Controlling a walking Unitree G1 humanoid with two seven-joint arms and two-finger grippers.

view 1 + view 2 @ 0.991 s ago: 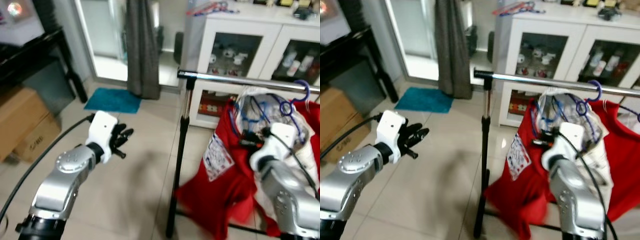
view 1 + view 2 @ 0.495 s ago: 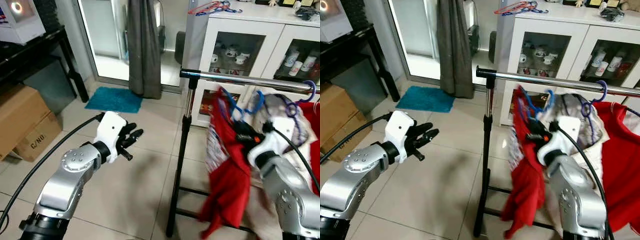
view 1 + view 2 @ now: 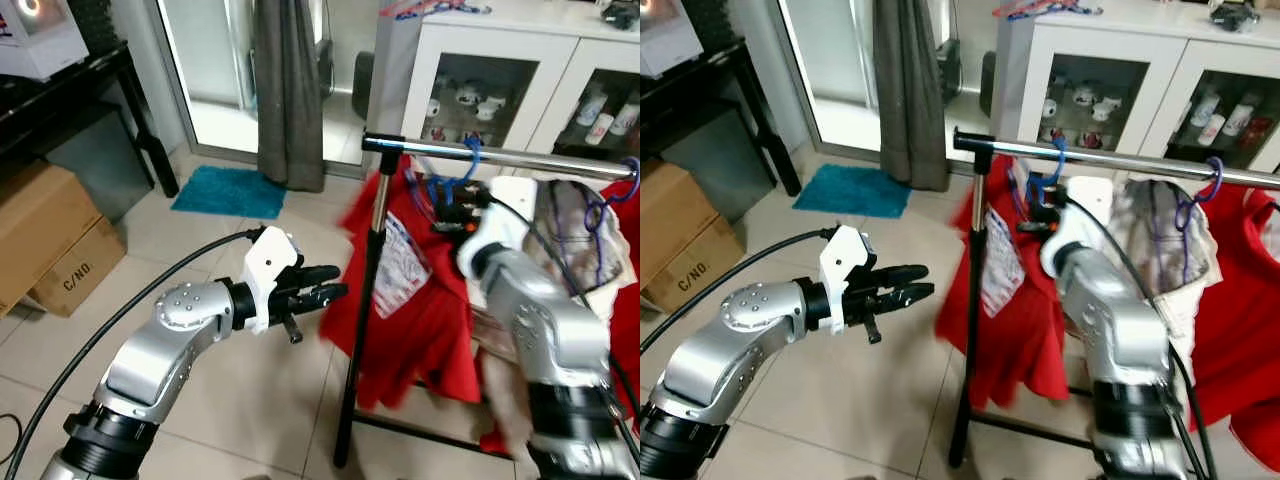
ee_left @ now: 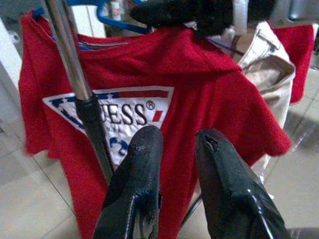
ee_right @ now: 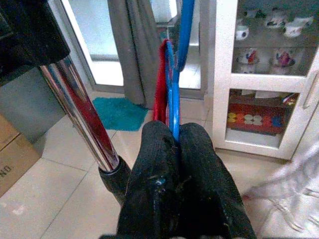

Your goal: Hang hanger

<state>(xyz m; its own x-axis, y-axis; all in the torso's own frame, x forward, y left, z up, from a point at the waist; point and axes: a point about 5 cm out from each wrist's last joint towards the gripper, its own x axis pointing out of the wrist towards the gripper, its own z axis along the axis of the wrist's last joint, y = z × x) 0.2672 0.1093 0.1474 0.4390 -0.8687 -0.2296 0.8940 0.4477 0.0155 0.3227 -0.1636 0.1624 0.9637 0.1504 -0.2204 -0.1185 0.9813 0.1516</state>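
while pinched, blue hanger [image 5: 175,99] at rail [image 3: 500,160]

The clothes rail [image 3: 500,158] stands in front of the cabinet [image 3: 500,70]. A shirt [image 3: 420,300] hangs from the rail near its left end post (more garments [image 3: 575,230] hang further right). Left of the rail a mat [image 3: 228,193] lies before the curtain [image 3: 290,90]; boxes [image 3: 50,245] sit far left.

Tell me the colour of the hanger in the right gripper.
Blue hanger; clearest in the right wrist view.
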